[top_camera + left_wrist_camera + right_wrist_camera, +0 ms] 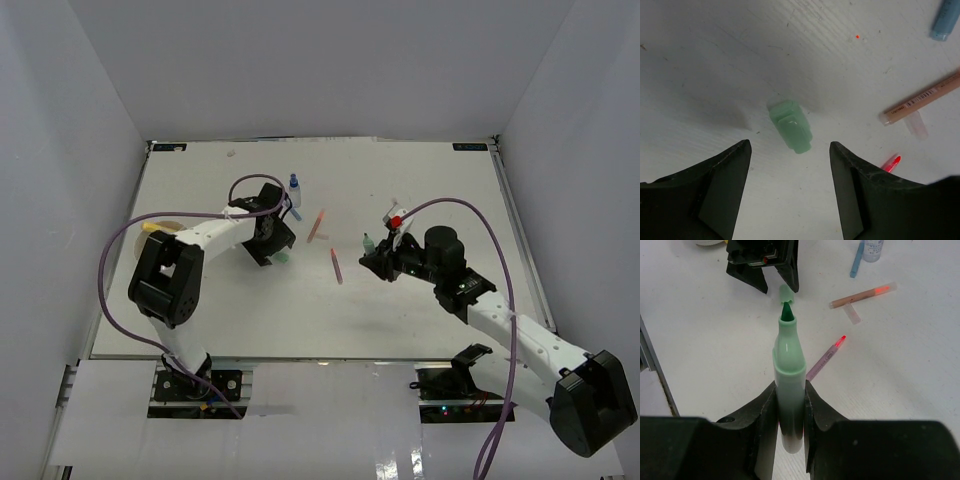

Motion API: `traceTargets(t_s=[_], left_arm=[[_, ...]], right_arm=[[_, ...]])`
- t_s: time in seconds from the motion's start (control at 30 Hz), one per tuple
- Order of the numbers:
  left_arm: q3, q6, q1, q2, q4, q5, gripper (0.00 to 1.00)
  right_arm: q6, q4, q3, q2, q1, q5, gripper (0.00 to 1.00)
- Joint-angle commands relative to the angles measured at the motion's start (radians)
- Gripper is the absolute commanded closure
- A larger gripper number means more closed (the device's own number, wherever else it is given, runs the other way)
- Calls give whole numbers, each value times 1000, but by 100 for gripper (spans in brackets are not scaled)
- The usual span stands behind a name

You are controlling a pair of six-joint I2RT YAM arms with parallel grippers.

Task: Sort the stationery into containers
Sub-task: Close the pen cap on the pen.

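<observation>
Only unreadable print on orange pen [922, 98]

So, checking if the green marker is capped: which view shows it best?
Right wrist: the green marker fills the middle, bare tip showing, clamped in the right claw. Top external shows a tiny green speck; left wrist misses it.

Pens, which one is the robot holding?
The green marker, clamped in the right gripper. The orange pen, pink pen and blue pen lie loose on the table.
</observation>
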Motion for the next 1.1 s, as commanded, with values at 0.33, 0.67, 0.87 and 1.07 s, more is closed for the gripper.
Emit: traceTargets(t_s=[0.33,0.67,0.87,1.07], left_arm=[[150,-103,59,121,-132,47,32],[164,-117,61,159,-135,62,46],[158,-122,61,167,-129,76,52],[143,-132,61,162,-123,87,68]], right_arm=[[-7,84,-25,-53,-1,-7,92],[-7,88,-31,-58,-1,-4,92],[-7,88,-33,-62,-3,1,92],[-8,88,-33,-58,-1,-11,92]])
